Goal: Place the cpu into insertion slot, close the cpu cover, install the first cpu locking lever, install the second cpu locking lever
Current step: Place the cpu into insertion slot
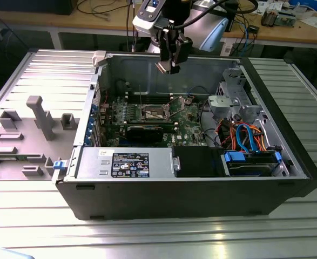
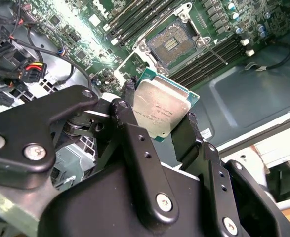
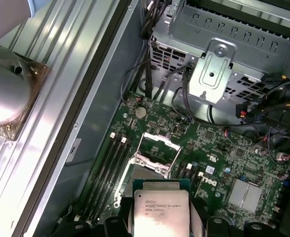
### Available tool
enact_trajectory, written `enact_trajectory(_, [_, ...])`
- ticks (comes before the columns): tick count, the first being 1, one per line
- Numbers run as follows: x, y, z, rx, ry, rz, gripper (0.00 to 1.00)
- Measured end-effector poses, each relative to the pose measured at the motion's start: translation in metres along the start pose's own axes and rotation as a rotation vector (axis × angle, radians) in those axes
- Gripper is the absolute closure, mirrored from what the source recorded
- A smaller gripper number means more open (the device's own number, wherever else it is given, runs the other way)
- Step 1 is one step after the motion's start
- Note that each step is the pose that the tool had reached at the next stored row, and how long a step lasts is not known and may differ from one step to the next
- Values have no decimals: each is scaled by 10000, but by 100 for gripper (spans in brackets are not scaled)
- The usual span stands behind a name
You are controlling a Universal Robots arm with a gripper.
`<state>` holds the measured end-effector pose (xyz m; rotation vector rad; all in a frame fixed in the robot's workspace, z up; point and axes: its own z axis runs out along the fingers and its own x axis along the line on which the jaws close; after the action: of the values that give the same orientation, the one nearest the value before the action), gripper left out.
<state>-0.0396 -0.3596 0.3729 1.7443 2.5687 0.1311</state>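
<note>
In the exterior view my gripper (image 1: 169, 67) hangs over the open computer case, shut on the cpu (image 1: 164, 66), well above the green board. Both wrist views show the cpu (image 2: 160, 109) (image 3: 159, 216), a silver-topped square chip, pinched at its edges between the black fingers (image 2: 128, 95). The insertion slot (image 2: 172, 44) (image 1: 152, 113) lies open and empty below it, dark with a silver rim. The cpu cover (image 3: 157, 147) (image 1: 177, 102) stands raised at the slot's edge. In the first wrist view the cpu hides part of the slot. A thin locking lever (image 2: 213, 48) sticks out beside the slot.
Long memory slots (image 2: 135, 17) flank the slot. A black graphics card (image 1: 145, 132) lies in front of it, the power supply (image 1: 127, 163) nearer still. A metal drive cage (image 1: 229, 101) and orange and blue cables (image 1: 245, 136) fill the exterior view's right. A grey fixture tray (image 1: 34, 124) sits left of the case.
</note>
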Motion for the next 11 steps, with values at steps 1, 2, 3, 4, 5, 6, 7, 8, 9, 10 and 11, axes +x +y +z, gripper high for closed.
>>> enact_trajectory(1, [0,0,0,-2,-9,96,46])
enact_trajectory(2, [0,0,1,-4,-17,190,46])
enact_trajectory(3, [0,0,1,-7,-32,367,46])
enact_trajectory(4, [0,0,1,-9,-45,503,46])
enact_trajectory(5, [0,0,1,-10,-49,554,46])
enact_trajectory(6, [0,0,1,-10,-50,556,46])
enact_trajectory(7, [0,0,1,-10,-50,557,46])
enact_trajectory(8, [0,0,1,-10,-50,557,46])
enact_trajectory(9, [0,0,1,-11,-50,557,46])
enact_trajectory(10, [0,0,1,-10,-50,557,46])
enact_trajectory(11, [0,0,1,-10,-50,558,46])
